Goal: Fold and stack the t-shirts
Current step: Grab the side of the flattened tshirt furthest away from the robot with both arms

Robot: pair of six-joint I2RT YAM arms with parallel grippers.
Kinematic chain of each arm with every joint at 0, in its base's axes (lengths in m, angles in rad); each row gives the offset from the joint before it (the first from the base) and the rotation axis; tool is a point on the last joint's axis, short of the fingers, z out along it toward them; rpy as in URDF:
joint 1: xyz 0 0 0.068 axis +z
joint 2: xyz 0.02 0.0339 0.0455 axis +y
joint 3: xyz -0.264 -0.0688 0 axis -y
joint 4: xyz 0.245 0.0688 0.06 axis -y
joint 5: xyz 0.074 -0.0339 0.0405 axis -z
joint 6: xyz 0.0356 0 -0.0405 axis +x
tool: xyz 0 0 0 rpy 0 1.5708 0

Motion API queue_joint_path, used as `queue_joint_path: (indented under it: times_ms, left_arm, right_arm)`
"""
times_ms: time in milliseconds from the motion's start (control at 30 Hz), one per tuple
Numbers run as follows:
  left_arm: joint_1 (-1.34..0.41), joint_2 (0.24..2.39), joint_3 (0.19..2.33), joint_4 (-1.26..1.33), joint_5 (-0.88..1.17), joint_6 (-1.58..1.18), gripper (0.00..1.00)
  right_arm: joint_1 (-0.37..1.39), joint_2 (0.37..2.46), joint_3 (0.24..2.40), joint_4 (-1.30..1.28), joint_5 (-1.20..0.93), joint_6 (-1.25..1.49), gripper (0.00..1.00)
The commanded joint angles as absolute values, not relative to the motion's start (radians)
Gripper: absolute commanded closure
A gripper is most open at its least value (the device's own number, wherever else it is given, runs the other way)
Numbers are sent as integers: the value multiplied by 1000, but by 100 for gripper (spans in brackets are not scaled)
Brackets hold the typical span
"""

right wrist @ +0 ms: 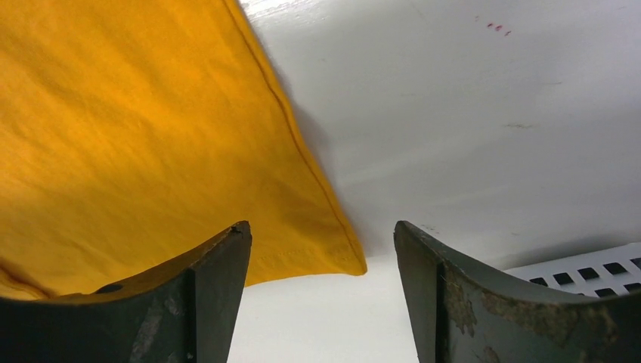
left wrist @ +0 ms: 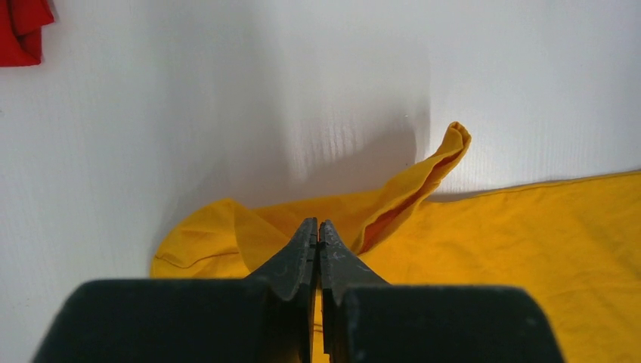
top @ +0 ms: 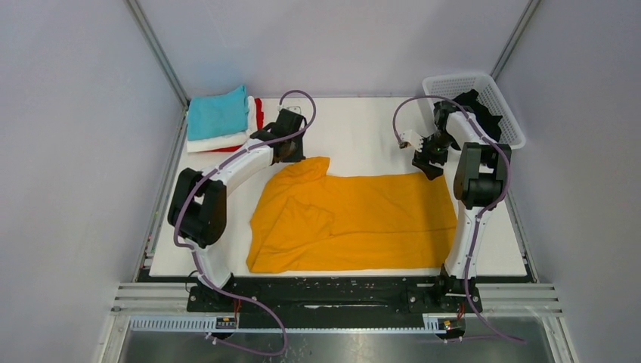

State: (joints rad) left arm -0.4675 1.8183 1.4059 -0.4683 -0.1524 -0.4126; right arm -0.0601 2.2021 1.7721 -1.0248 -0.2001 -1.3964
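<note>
Four-square around the scene, pale grey walls (top: 75, 151) enclose a flat white bench (top: 363, 121). A mustard-orange cloth t-shirt (top: 355, 219) lies spread across its middle, rumpled at the left. In the far left corner a teal folded t-shirt (top: 218, 113) tops a white t-shirt (top: 227, 141) and a red t-shirt (top: 259, 112). A white plastic lattice basket (top: 453, 79) at the far right holds black cloth (top: 472, 100). The left end effector (left wrist: 317, 227) is pinched closed on the orange shirt's far left corner. The right end effector (right wrist: 321, 231) gapes wide, empty, above its far right corner.
</note>
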Motion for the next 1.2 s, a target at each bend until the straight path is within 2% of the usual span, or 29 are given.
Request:
queue_joint_path:
  times_ms: [0, 433, 500, 633, 900, 933, 1033, 1133, 1167]
  left_arm:
    - [-475, 1749, 1392, -445, -195, -420, 100]
    - [-492, 1730, 1384, -479, -245, -433, 100]
    - [-497, 1726, 1392, -493, -264, -434, 100]
    - [-503, 1725, 1399, -489, -277, -435, 100]
    - [-515, 1727, 1400, -486, -270, -428, 100]
    - [-515, 1720, 1395, -485, -270, -425, 100]
    - [-515, 1704, 1379, -477, -261, -417, 100]
    - [-515, 1684, 1359, -467, -229, -410, 100]
    - [-515, 1675, 1351, -467, -218, -408, 100]
  right_arm:
    - [-66, 2175, 1765, -1112, -144, -1413, 23]
    - [-59, 2132, 1669, -1147, -52, -1362, 24]
    - [-57, 2127, 1650, -1158, -30, -1364, 26]
    - [-57, 2100, 1606, -1125, -30, -1386, 36]
    - [-50, 2098, 1619, -1091, -85, -1399, 74]
    - [-49, 2097, 1619, -1080, -85, -1400, 78]
    - [-44, 2088, 1614, -1033, -74, -1391, 82]
    - [-35, 2066, 1607, -1006, -76, -1388, 99]
    - [-30, 2050, 1598, -1006, -78, -1389, 100]
